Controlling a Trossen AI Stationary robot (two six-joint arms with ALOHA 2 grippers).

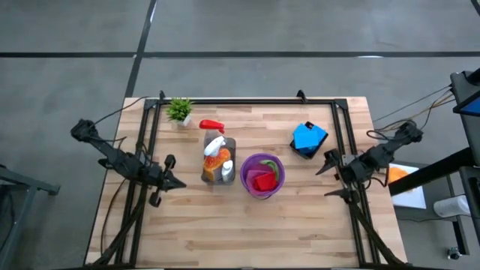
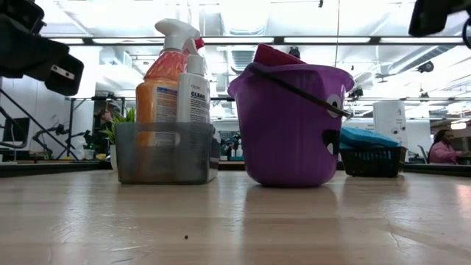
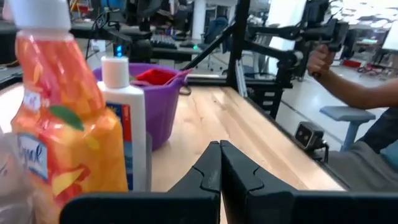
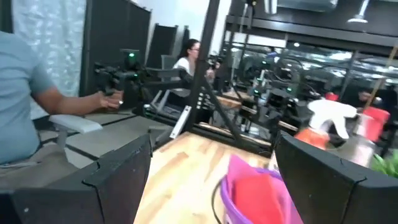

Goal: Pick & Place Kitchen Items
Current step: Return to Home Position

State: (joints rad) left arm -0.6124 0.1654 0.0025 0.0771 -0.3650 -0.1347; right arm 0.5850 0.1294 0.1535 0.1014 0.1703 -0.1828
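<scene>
High view, table: 3 containers and a small potted plant on the wood, no loose kitchen item anywhere else.
Gray bin: left of centre, holding the orange spray bottle and the white-topped bottle, both upright in the low view.
Red-topped bottle: at the gray bin's far end, near the plant; inside the rim or just beyond it, impossible to tell.
Purple bucket: at centre, just beside the gray bin and not touching it in the low view; red cloth on top inside, a green cloth edge along the wall, other cloths not made out.
Black bin: right of centre toward the far edge, filled with blue sponges.
Left gripper: at the table's left side, raised clear of the wood, fingers pressed together on nothing.
Right gripper: at the table's right edge, raised, fingers spread wide, empty.
Done, as a judgement: sorting apparently complete, with bottles, cloths and sponges each in 1 container.
Left to do, as a judgement: probably only settling both arms at rest; no item waiting for pickup.
</scene>
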